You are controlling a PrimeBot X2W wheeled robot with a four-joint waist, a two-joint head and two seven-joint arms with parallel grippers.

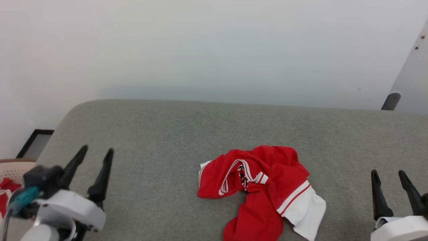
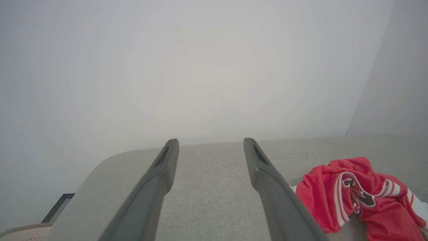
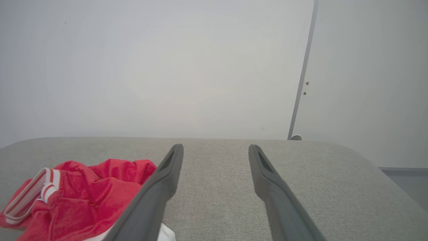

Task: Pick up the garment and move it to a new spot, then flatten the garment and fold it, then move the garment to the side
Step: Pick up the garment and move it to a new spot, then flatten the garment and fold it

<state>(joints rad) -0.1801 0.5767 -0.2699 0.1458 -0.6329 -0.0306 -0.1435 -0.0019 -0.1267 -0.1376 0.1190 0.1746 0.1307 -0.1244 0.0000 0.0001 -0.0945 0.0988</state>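
Workspace status: padded surface, garment, both claws

Clearance is widest on my left. The grey padded surface runs bare from my left claw across to the garment. It is also bare from the garment back to the far edge, which meets the white wall. The far left corner of the surface is rounded; the right wrist view shows the far right corner rounded as well.

1. Left claw: fingers spread wide, nothing between them, above the left part of the surface.
2. Right claw: fingers spread wide, nothing between them, at the right. A narrower strip of bare surface separates it from the garment.
3. Garment: crumpled in a heap on the surface, right of centre and near the front edge. Neither claw touches it. Its white sleeve end points toward my right claw, and its lower part is cut off by the bottom of the head view.

Containers: one pale basket sits beyond the left edge of the surface, partly hidden by my left wrist. Red cloth lies in it; I cannot tell what kind.
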